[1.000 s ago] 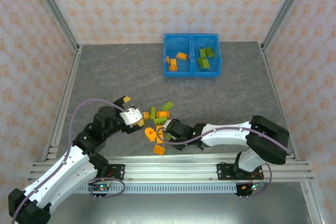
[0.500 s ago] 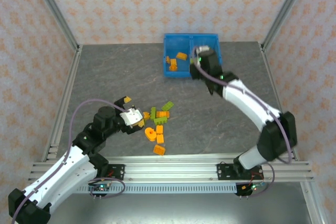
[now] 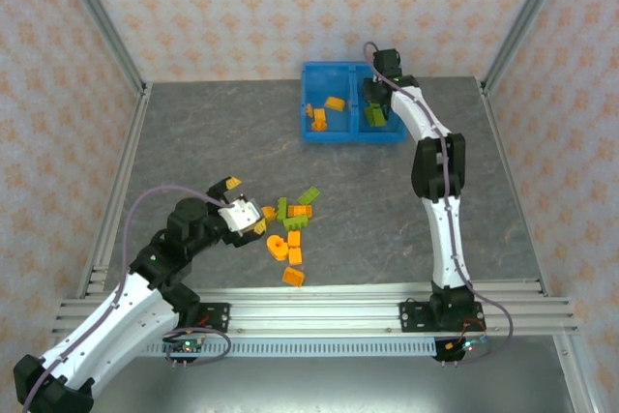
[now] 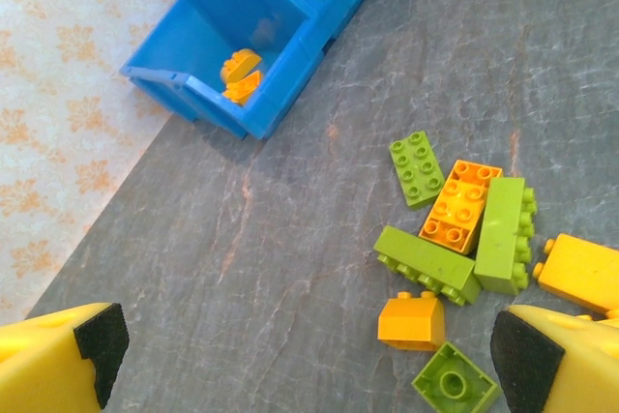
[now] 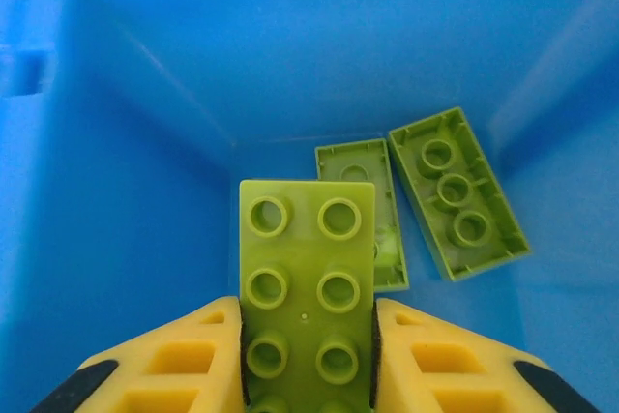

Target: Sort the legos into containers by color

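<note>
A loose pile of orange and green legos [image 3: 290,224] lies on the grey table in front of the left arm. My left gripper [image 3: 242,202] hovers just left of it, open and holding nothing. In its wrist view [image 4: 314,345] a small orange brick [image 4: 411,321] and a green square one [image 4: 455,384] lie near its right finger. My right gripper [image 3: 379,84] hangs over the right container of the blue bin [image 3: 353,66]. It [image 5: 308,355] is shut on an oblong green lego [image 5: 308,278], above two green legos [image 5: 457,191] on that container's floor. The left container holds orange legos [image 3: 327,108].
Aluminium frame posts [image 3: 116,55] and patterned walls bound the table at left, right and back. The bin stands at the back centre. The right arm stretches from its base up the right-hand middle of the table to the bin.
The right arm swung from the pile at the front up to the bin, carrying the green lego. It now hangs over the right container. The left arm barely moved.
</note>
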Tool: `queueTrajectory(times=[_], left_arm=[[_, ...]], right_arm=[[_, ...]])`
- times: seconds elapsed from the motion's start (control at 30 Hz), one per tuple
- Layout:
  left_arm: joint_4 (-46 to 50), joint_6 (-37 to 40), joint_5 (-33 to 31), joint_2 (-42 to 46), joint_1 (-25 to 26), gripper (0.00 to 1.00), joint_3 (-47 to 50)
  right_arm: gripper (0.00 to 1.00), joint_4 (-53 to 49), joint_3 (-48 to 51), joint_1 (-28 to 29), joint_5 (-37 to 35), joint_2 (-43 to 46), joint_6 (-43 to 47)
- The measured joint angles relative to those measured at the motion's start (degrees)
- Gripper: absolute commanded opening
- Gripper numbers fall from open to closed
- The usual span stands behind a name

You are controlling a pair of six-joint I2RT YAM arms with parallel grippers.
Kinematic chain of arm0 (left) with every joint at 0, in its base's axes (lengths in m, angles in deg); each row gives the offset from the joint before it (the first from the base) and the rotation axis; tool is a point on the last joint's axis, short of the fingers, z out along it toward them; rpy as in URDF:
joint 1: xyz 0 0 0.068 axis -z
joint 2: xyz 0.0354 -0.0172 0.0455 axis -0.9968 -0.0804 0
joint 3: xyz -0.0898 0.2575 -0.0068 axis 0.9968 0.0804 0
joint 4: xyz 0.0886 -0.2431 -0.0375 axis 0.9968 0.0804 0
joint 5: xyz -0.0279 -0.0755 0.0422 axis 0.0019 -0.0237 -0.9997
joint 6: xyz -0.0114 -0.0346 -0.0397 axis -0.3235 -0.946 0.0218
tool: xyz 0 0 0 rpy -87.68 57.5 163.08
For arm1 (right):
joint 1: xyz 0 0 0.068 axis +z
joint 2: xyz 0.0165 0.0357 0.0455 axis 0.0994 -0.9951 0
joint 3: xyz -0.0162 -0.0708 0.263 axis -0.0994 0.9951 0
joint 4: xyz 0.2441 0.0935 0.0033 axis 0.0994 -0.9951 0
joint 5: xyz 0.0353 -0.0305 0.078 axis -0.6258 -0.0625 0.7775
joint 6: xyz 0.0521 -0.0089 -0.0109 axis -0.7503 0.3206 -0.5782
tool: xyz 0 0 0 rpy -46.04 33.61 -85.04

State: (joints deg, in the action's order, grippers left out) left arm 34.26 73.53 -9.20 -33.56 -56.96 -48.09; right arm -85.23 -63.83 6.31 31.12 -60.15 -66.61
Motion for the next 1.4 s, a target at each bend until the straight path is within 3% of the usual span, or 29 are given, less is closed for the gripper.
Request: queueTrajectory(times=[0.17, 0.4, 0.6, 0.67, 0.8, 0.87, 0.97, 1.13, 1.27, 1.4], left_arm=[[-1.31, -1.01, 1.14, -1.57, 0.00, 1.00, 0.00], [-2.14, -2.97, 1.57, -2.16, 0.00, 1.00, 0.00], [-0.74, -15.74, 0.17, -8.87, 0.00, 1.00, -5.05], [3.98, -23.76, -1.51, -14.93, 0.02, 1.00, -12.61], [10.34, -40.13, -3.34, -21.73, 0.70, 0.89, -24.48], [12.52, -47.93, -4.52, -21.18, 3.30, 0.89, -25.16], [18.56, -59.34, -7.48, -20.59, 12.09, 0.90, -25.07], [26.58, -75.60, -8.92, -23.56, 24.39, 0.92, -24.22], [27.98, -81.02, -10.25, -28.11, 34.21, 0.98, -22.86], [27.69, -82.71, -10.32, -36.85, 37.90, 0.99, -22.84]], right_arm=[[0.56, -4.52, -7.67, 0.22, -0.20, -4.44, -0.61], [0.56, -5.46, -4.28, 0.22, -0.74, 0.66, 0.02], [0.58, -0.72, 19.15, 0.22, -1.01, 21.16, 0.28], [0.60, 2.14, 29.16, 0.22, -0.28, 30.67, -0.26], [0.69, 5.95, 44.48, 0.22, 3.98, 47.95, -2.82], [0.73, 6.91, 50.90, 0.22, 7.43, 55.45, -4.04], [0.79, 7.54, 59.87, 0.46, 12.94, 64.89, -5.84], [0.86, 7.10, 70.44, 0.81, 17.03, 73.77, -8.22], [0.90, 6.23, 73.64, 0.81, 17.46, 75.12, -8.35], [0.91, 5.66, 74.38, 0.81, 18.29, 75.10, -8.17]])
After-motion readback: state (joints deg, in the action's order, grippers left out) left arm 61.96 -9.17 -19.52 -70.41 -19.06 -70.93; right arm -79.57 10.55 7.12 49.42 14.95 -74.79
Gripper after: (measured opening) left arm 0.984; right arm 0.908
